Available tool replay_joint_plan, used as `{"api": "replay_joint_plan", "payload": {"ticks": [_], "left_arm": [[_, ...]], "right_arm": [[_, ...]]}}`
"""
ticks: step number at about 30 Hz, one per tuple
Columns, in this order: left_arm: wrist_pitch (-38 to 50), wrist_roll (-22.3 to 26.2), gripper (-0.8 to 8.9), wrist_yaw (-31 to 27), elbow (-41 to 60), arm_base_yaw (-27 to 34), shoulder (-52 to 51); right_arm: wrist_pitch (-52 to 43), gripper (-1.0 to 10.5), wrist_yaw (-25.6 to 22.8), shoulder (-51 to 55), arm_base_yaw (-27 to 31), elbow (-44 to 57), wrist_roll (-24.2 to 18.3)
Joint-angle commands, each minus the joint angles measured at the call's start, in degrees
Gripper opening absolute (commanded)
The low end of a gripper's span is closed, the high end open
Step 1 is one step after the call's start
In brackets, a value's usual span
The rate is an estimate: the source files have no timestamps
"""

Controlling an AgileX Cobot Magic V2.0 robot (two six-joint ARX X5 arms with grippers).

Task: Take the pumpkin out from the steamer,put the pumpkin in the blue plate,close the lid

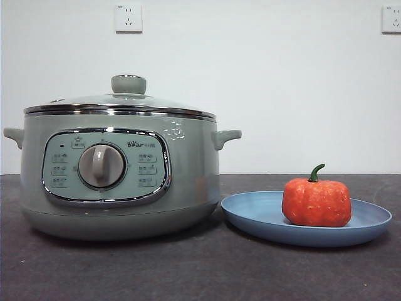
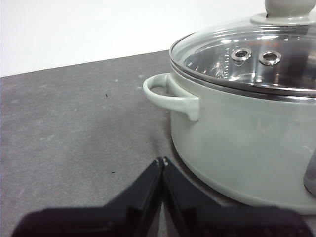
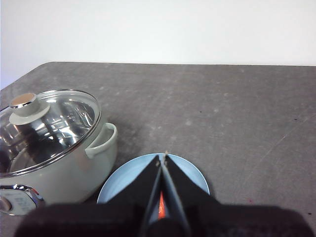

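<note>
The sage-green steamer [image 1: 119, 175] stands at the left with its glass lid [image 1: 122, 102] on it, knob up. The orange-red pumpkin [image 1: 316, 200] with a green stem sits in the blue plate [image 1: 250, 213] to the steamer's right. Neither arm shows in the front view. My left gripper [image 2: 162, 161] is shut and empty, low beside the steamer's side handle [image 2: 170, 98]. My right gripper [image 3: 162, 158] is shut and empty, above the blue plate [image 3: 192, 173]; a sliver of the pumpkin [image 3: 161, 206] shows between its jaws. The steamer [image 3: 54, 148] and lid [image 3: 49, 123] show beside the plate.
The dark grey table [image 1: 200, 269] runs under everything. A white wall with two power sockets [image 1: 128, 17] stands behind.
</note>
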State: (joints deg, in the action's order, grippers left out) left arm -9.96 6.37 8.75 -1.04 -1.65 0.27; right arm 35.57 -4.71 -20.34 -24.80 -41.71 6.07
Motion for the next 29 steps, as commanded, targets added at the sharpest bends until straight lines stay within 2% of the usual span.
{"api": "replay_joint_plan", "payload": {"ticks": [1,12,13,15,18,21,24,27,29], "left_arm": [[0.2,-0.4,-0.03,0.3,0.9,0.2,-0.2],[0.2,-0.4,-0.03,0.3,0.9,0.2,-0.2],[0.2,-0.4,-0.03,0.3,0.9,0.2,-0.2],[0.2,-0.4,-0.03,0.3,0.9,0.2,-0.2],[0.2,-0.4,-0.03,0.3,0.9,0.2,-0.2],[0.2,-0.4,-0.03,0.3,0.9,0.2,-0.2],[0.2,-0.4,-0.03,0.4,0.9,0.2,-0.2],[0.2,-0.4,-0.03,0.3,0.9,0.2,-0.2],[0.2,-0.4,-0.03,0.3,0.9,0.2,-0.2]], "right_arm": [[-0.3,0.0,-0.2,0.1,-0.1,0.3,0.5],[-0.3,0.0,-0.2,0.1,-0.1,0.3,0.5],[-0.3,0.0,-0.2,0.1,-0.1,0.3,-0.2],[0.3,0.0,-0.1,0.6,-0.1,0.5,-5.3],[3.2,0.0,-3.3,4.8,3.1,1.0,-6.9],[2.4,0.0,0.4,9.7,9.3,3.8,-7.3],[-2.6,0.0,3.0,14.0,14.1,9.6,-8.8],[-10.6,0.0,5.3,17.2,16.6,17.4,-11.2],[-15.4,0.0,7.5,18.3,17.0,22.5,-11.1]]}}
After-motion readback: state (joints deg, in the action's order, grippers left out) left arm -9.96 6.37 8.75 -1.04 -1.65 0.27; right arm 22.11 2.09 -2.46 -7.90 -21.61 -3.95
